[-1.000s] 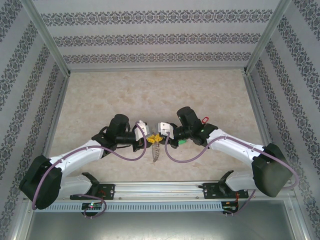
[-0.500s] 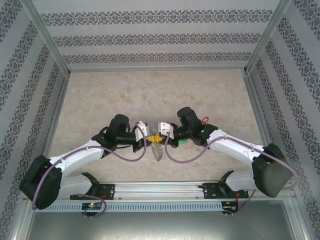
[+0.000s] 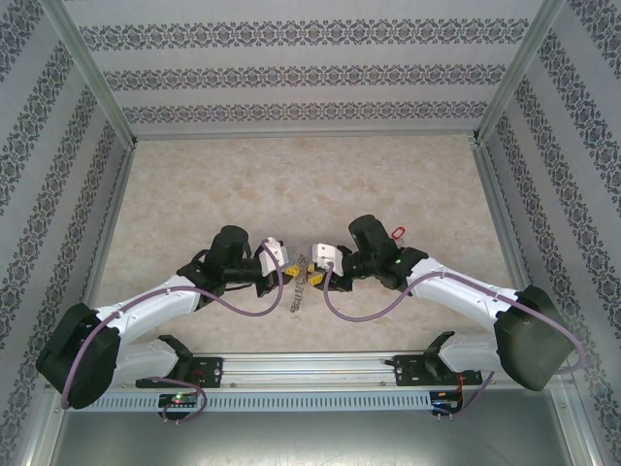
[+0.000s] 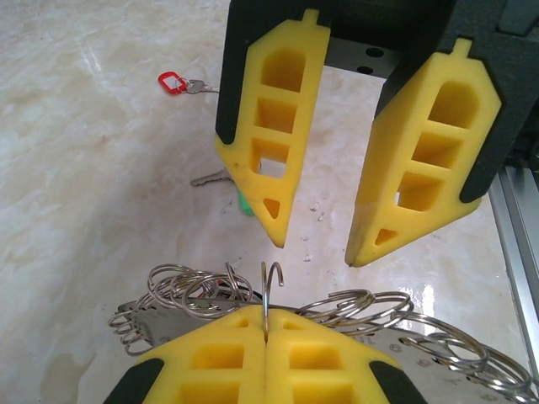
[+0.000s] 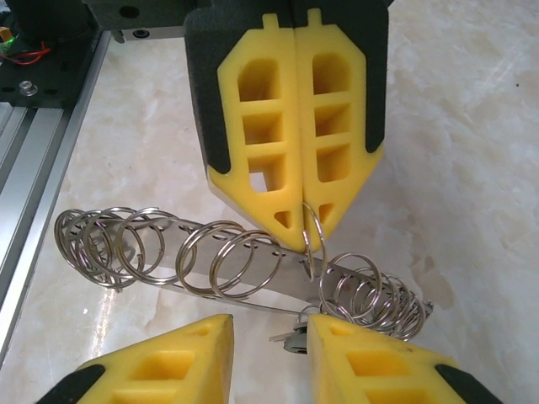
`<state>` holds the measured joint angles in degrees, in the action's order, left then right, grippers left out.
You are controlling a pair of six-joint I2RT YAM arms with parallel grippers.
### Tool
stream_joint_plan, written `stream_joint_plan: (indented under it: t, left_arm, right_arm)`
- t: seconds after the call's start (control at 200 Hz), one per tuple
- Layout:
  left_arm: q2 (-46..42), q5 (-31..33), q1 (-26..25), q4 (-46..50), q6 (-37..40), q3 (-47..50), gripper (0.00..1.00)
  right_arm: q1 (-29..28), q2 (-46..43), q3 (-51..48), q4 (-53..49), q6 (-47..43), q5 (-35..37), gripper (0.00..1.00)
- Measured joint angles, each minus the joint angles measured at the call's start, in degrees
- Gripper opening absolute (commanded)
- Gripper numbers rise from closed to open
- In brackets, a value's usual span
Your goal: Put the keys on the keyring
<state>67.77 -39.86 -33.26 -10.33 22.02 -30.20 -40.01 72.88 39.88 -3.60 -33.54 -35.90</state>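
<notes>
the left gripper (image 5: 305,236) clamps a loop of the fringed grey metal keyring (image 5: 219,265), the right gripper (image 4: 316,252) at its twelve o'clock narrowly parted.

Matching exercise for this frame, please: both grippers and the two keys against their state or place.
1 left gripper
2 right gripper
3 red key
4 green key

a lying apart on the table
b open
c partly behind the right gripper's finger
d shut on the keyring

Pairs: 1-d, 2-b, 3-a, 4-c
</notes>
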Motion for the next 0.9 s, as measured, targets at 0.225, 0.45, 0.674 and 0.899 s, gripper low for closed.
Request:
stream_joint_plan:
  t: [0.225, 0.45, 0.674, 0.899]
  left_arm:
    - [0.0, 0.0, 0.0, -1.6, -1.0, 0.7, 0.00]
    - [0.0, -0.2, 0.0, -3.5, -2.8, 1.6, 0.00]
    - [0.0, -0.2, 0.0, -4.8, -4.2, 2.3, 0.00]
    - [-0.7, -0.2, 0.0, -5.7, -4.7, 3.1, 0.00]
  right_arm:
    - [0.0, -1.7, -1.1, 0.9, 0.9, 4.2, 0.28]
    - [0.0, -7.2, -3.0, 0.9, 5.1, 9.3, 0.27]
    - [5.0, -10.6, -3.0, -2.4, 29.9, 23.9, 0.24]
    - [14.1, -7.7, -1.0, -18.0, 52.6, 29.0, 0.23]
